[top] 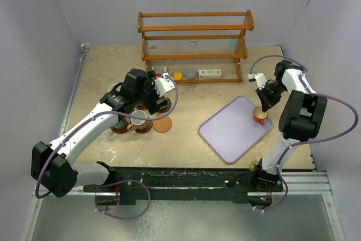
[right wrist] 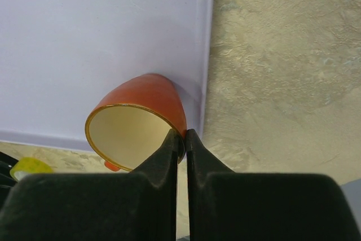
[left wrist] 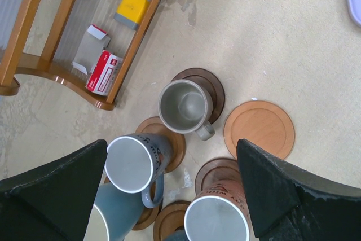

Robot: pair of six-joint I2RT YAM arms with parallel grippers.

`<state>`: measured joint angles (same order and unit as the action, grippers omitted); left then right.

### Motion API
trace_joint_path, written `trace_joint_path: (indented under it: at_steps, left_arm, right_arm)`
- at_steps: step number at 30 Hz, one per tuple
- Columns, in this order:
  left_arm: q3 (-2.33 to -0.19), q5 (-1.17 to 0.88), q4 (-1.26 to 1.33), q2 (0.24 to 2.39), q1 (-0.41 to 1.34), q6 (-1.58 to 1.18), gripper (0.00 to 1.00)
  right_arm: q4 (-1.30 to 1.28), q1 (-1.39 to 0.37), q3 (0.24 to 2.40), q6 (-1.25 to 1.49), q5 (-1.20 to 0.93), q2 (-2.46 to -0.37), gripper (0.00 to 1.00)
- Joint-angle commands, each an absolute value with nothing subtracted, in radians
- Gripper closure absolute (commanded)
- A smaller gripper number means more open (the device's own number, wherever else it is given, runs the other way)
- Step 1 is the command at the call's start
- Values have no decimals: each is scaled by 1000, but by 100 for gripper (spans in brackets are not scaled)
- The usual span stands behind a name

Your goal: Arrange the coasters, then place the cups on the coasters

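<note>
My right gripper [right wrist: 184, 136] is shut on the rim of an orange cup [right wrist: 141, 119], one finger inside the pale interior and one outside. The cup stands just inside the right edge of the lavender tray [right wrist: 84, 38]. From above, the right gripper [top: 264, 104] and orange cup [top: 260, 117] sit at the tray's far right corner. My left gripper [left wrist: 175, 196] hangs open above a cluster of cups on wooden coasters: a grey cup [left wrist: 183, 105], a blue-grey cup [left wrist: 135, 162], a brownish cup [left wrist: 217, 218] and a light blue cup [left wrist: 110, 218]. One light orange-brown coaster [left wrist: 259, 128] lies bare.
A wooden rack [top: 194, 38] stands at the back, with a yellow item [left wrist: 131, 8] and a small red-and-white box [left wrist: 104, 71] on its lowest shelf. The lavender tray [top: 225, 131] lies right of centre. A yellow object [right wrist: 25, 167] shows beside the tray.
</note>
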<state>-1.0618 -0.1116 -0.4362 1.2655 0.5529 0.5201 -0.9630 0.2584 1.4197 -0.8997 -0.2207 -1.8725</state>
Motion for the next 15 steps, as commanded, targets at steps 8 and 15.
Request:
trace_joint_path:
  at_steps: [8, 15]
  left_arm:
    - [-1142, -88, -396, 1309, 557, 448, 5]
    - [-1196, -134, -331, 1378, 558, 336, 8]
  right_arm:
    - [-985, 229, 1403, -659, -438, -1667, 100]
    - [-792, 108, 1331, -381, -417, -1520, 100]
